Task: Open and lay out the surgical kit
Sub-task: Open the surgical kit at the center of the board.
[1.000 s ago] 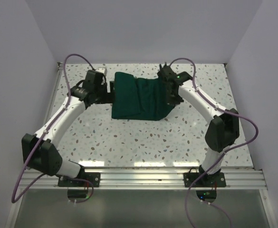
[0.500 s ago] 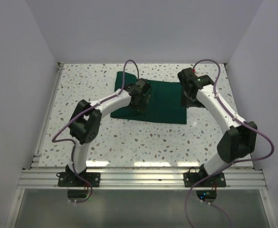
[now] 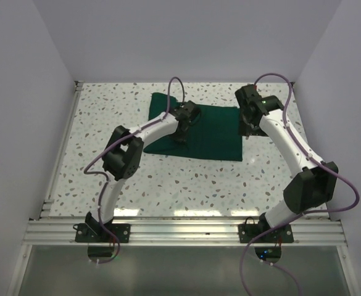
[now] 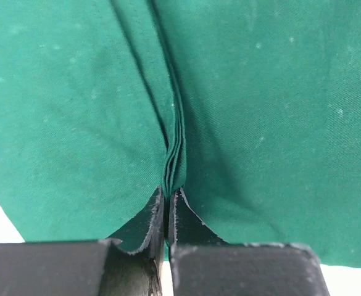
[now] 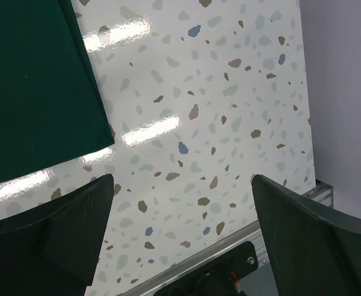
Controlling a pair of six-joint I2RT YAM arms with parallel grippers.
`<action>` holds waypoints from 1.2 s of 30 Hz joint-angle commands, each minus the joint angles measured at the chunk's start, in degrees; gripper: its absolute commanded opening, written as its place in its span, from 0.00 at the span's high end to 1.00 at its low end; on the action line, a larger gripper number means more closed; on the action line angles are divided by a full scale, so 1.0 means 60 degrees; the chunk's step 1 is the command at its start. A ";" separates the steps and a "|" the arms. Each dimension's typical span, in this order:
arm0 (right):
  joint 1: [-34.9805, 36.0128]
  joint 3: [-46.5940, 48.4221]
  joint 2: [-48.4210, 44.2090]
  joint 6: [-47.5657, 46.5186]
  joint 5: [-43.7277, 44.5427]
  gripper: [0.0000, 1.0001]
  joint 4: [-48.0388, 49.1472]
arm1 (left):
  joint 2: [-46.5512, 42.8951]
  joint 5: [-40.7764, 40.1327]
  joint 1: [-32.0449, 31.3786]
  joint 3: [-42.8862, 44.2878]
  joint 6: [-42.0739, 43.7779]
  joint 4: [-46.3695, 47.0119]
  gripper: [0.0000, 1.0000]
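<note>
Cloth (image 3: 217, 132) unmoved since 0.5 s ago; spread flat, upper centre of table (image 3: 168, 179) | left gripper (image 4: 166, 192) clamped on a cloth fold, left of cloth centre | right gripper (image 5: 181, 180) shifted slightly right; fingers (image 5: 57, 234) wide apart, empty; over table beside cloth's right edge

We count: dark green cloth wrap (image 3: 214, 132), one. Arms, two: left arm (image 3: 155, 129), right arm (image 3: 288, 143). Fingers (image 4: 137, 231), two per arm, four total. Speckled worktop (image 3: 186, 179), one.
</note>
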 commanded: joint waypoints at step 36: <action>-0.1754 0.5868 0.6719 0.0419 -0.5676 0.11 0.2255 | -0.5073 0.0342 0.3427 -0.3283 -0.0443 0.0634 0.00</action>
